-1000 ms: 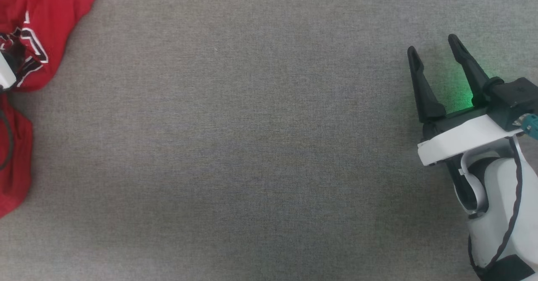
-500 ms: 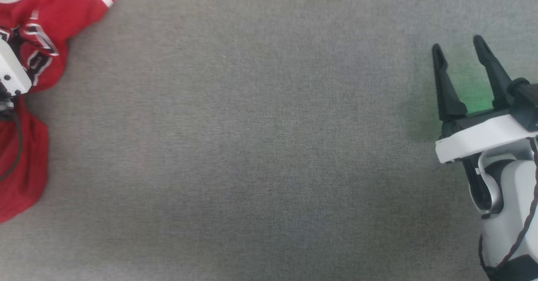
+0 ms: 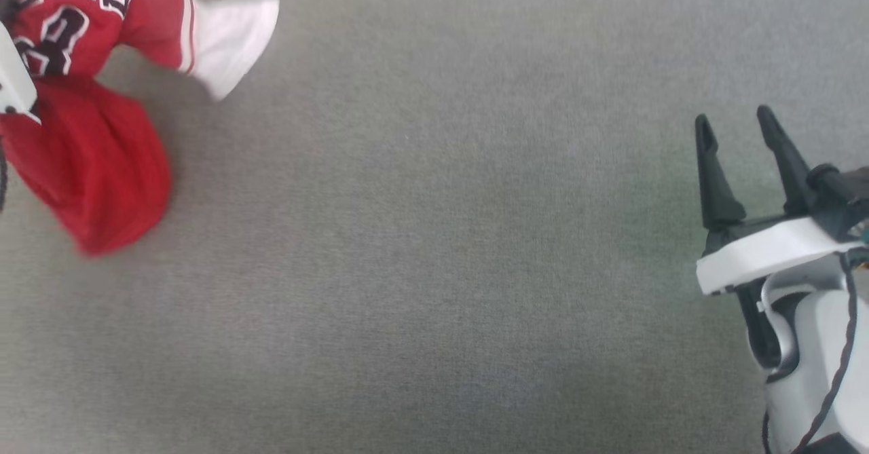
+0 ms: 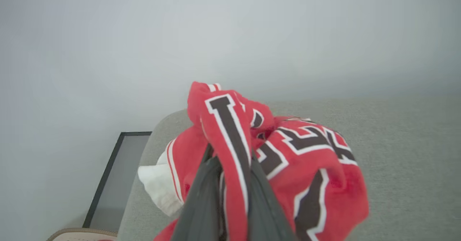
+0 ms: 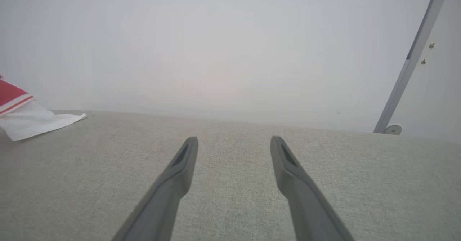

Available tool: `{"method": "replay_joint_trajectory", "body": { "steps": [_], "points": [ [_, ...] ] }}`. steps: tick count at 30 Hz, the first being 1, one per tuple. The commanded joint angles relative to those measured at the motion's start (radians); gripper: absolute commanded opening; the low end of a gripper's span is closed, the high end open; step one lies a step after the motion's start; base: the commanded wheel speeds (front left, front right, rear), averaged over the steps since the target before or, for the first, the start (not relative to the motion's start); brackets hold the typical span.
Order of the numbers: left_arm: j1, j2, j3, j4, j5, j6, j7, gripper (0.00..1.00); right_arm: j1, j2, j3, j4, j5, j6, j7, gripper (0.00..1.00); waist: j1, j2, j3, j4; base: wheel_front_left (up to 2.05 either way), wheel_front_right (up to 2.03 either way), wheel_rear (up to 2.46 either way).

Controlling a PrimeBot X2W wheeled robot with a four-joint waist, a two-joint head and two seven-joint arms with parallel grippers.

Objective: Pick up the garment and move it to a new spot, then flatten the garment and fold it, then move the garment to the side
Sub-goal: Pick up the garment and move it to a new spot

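Observation:
The red garment [image 3: 88, 148] with black white-outlined lettering hangs bunched at the head view's upper left, one white sleeve [image 3: 231, 36] trailing to the right. In the left wrist view my left gripper [image 4: 230, 161] is shut on a fold of the garment [image 4: 306, 161], the cloth draped over both fingers. A white part of the left wrist [image 3: 10, 81] shows at the left edge of the head view. My right gripper [image 3: 733, 125] stands open over the grey surface at the right, nothing between its fingers [image 5: 288, 165]. The white sleeve [image 5: 32, 120] lies far left in the right wrist view.
A grey fabric surface [image 3: 434, 250] spreads under everything. A pale wall rises behind it in both wrist views. A dark-framed panel [image 4: 115, 176] stands beyond the surface's rounded edge. A grey slanted bar [image 5: 410, 61] leans at the far right.
The garment has risen off the surface and swung rightwards with my left gripper, the white sleeve now trailing out. The right gripper stays open, lower in the picture; the camera has shifted somewhat.

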Motion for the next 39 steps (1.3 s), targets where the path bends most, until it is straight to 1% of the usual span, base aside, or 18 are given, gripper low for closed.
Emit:
{"method": "replay_joint_trajectory", "body": {
  "steps": [1, 4, 8, 16, 20, 23, 27, 28, 32, 34, 39],
  "points": [
    [0.005, 0.016, -0.006, -0.033, 0.002, -0.002, 0.008, 0.00, 0.015, 0.007, 0.001, 0.007, 0.007, 0.000, -0.006, 1.00, 0.0000, 0.0000, -0.041, 0.013, 0.00, 0.00, 0.00],
    [0.017, 0.038, -0.022, -0.116, 0.016, 0.003, 0.044, 0.00, 0.029, 0.010, -0.001, 0.017, 0.012, 0.000, -0.010, 1.00, 0.0000, 0.0000, -0.070, 0.016, 0.00, 0.00, 0.00],
    [0.039, 0.070, -0.025, -0.256, 0.014, 0.032, 0.100, 0.00, 0.048, 0.013, -0.007, 0.025, 0.020, 0.000, -0.017, 1.00, 0.0000, 0.0000, -0.104, 0.015, 0.00, 0.00, 0.00],
    [0.141, 0.139, -0.022, -0.598, 0.009, 0.133, 0.242, 0.00, 0.074, 0.023, -0.024, 0.029, 0.030, 0.000, -0.027, 1.00, 0.0000, 0.0000, -0.144, -0.012, 0.00, 0.00, 0.00],
    [0.189, 0.166, -0.023, -0.763, 0.005, 0.178, 0.304, 0.00, 0.080, 0.027, -0.036, 0.032, 0.031, 0.000, -0.032, 1.00, 0.0000, 0.0000, -0.154, -0.044, 0.00, 0.00, 0.00],
    [0.215, 0.176, -0.029, -0.876, 0.004, 0.206, 0.344, 0.00, 0.084, 0.033, -0.048, 0.032, 0.032, 0.000, -0.037, 1.00, 0.0000, 0.0000, -0.158, -0.075, 0.00, 0.00, 0.00],
    [0.226, 0.176, -0.044, -0.997, 0.007, 0.235, 0.393, 0.00, 0.086, 0.042, -0.064, 0.034, 0.033, 0.000, -0.048, 1.00, 0.0000, 0.0000, -0.155, -0.128, 0.00, 0.00, 0.00],
    [0.226, 0.176, -0.044, -0.997, 0.007, 0.235, 0.393, 0.00, 0.086, 0.042, -0.064, 0.034, 0.033, 0.000, -0.048, 1.00, 0.0000, 0.0000, -0.155, -0.128, 0.00, 0.00, 0.00],
    [0.212, 0.160, -0.074, -1.085, 0.016, 0.248, 0.437, 0.00, 0.085, 0.052, -0.070, 0.041, 0.038, 0.000, -0.058, 1.00, 0.0000, 0.0000, -0.143, -0.187, 0.00, 0.00, 0.00],
    [0.202, 0.149, -0.094, -1.117, 0.019, 0.249, 0.455, 0.00, 0.081, 0.057, -0.072, 0.047, 0.039, 0.000, -0.064, 1.00, 0.0000, 0.0000, -0.133, -0.219, 0.00, 0.00, 0.00],
    [0.184, 0.094, -0.152, -1.157, 0.018, 0.247, 0.483, 0.00, 0.080, 0.074, -0.076, 0.057, 0.039, 0.000, -0.077, 1.00, 0.0000, 0.0000, -0.109, -0.287, 0.00, 0.00, 0.00]
  ]
}}
